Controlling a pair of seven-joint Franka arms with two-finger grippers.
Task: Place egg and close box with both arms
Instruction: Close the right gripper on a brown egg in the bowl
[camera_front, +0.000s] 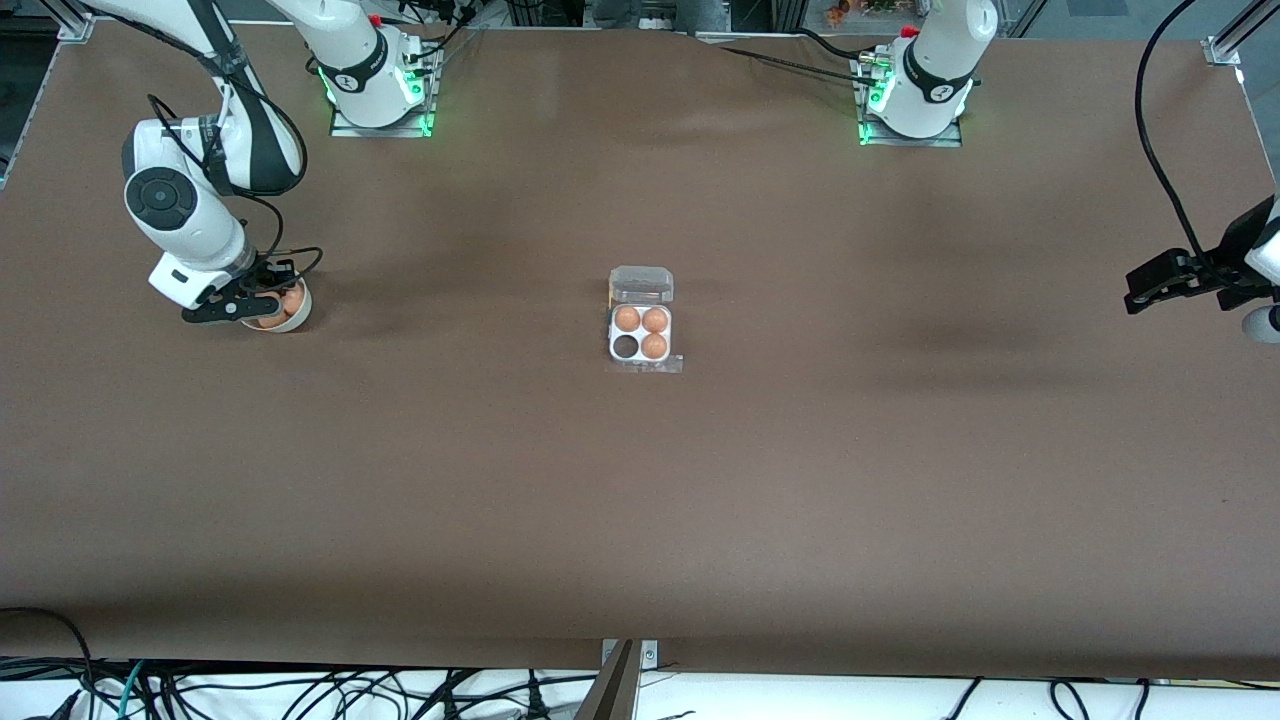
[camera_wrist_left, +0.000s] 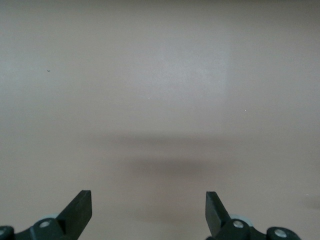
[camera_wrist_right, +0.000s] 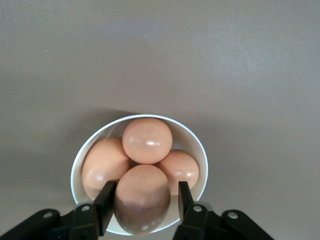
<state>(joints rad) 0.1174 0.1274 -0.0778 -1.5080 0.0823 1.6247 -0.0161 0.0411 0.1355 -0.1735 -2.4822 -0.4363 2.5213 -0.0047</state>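
The box (camera_front: 612, 340), a white four-cell tray, sits mid-table with its clear lid (camera_front: 641, 284) open. It holds three brown eggs; one cell (camera_front: 626, 346) is dark and bare. At the right arm's end of the table, a white bowl (camera_front: 297, 322) (camera_wrist_right: 200, 150) holds several brown eggs. My right gripper (camera_front: 262, 305) (camera_wrist_right: 145, 192) is down in the bowl with its fingers around the topmost egg (camera_wrist_right: 142, 197). One finger touches it and a thin gap shows at the other, so it is still open. My left gripper (camera_front: 1150, 285) (camera_wrist_left: 149, 200) waits open over bare table.
Brown table cover (camera_front: 640, 500) runs wide around the box. Cables hang along the table edge nearest the camera.
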